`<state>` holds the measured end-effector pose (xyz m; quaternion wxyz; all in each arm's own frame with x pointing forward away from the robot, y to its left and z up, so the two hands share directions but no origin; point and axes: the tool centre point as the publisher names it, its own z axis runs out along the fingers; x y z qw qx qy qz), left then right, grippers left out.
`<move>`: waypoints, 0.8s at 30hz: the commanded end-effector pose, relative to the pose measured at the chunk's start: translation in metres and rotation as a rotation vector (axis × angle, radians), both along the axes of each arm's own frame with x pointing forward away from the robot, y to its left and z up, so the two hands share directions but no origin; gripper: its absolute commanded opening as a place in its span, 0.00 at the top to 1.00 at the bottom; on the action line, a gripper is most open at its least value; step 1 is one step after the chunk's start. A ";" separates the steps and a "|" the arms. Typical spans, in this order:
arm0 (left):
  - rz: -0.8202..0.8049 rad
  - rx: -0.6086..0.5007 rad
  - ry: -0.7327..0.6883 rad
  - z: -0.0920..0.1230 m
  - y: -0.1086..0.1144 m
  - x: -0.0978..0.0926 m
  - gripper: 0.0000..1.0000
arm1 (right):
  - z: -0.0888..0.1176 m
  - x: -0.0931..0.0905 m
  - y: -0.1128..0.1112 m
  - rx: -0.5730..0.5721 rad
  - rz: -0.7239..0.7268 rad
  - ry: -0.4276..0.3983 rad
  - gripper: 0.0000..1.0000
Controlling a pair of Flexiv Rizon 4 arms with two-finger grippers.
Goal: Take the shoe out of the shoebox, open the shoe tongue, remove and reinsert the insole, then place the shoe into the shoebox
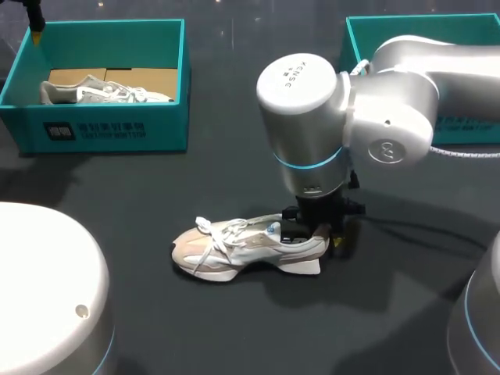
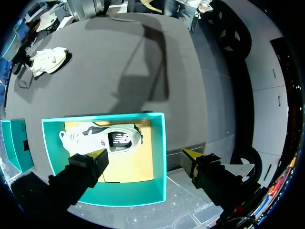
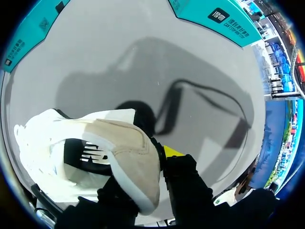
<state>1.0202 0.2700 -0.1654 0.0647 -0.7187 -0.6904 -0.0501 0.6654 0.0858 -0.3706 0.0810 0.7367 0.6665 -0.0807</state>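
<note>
Table [image 1: 234, 336] dark grey, R pincer [image 1: 316, 237] clamping shoe [image 1: 234, 250] heel, L pincer [image 2: 143, 155] spread over shoebox [image 2: 119, 193]

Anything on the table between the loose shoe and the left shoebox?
No: in the head view that stretch of table between shoe and shoebox is bare.

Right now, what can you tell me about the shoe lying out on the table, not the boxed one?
The shoe is a white and beige trainer with white laces, a thick white sole and a small blue logo near the collar. It stands on its sole on the dark table. The right tool pinches its heel.
</note>
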 end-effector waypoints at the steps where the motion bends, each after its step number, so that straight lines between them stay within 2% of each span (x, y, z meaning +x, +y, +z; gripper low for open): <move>1: -0.002 0.001 0.000 0.000 0.000 0.000 0.00 | -0.005 0.001 0.001 0.002 0.003 0.004 1.00; 9: -0.002 0.001 0.000 0.000 0.000 0.000 0.00 | -0.009 0.001 0.001 0.001 -0.002 0.021 1.00; 10: -0.002 0.001 0.000 0.000 0.000 0.000 0.00 | -0.010 0.001 0.001 0.000 -0.002 0.024 0.96; 12: -0.002 0.001 0.000 0.000 0.000 0.000 0.00 | -0.010 0.001 0.000 0.000 -0.002 0.027 0.79; 14: -0.002 0.001 0.000 0.000 0.000 0.000 0.00 | -0.010 0.001 0.000 0.002 -0.003 0.028 0.68; 20: -0.002 0.001 0.000 0.000 0.000 0.000 0.00 | -0.007 0.002 0.000 0.007 -0.003 0.029 0.65; 24: -0.002 0.001 0.000 0.000 0.000 0.000 0.00 | 0.000 0.001 0.000 0.023 0.000 0.025 0.51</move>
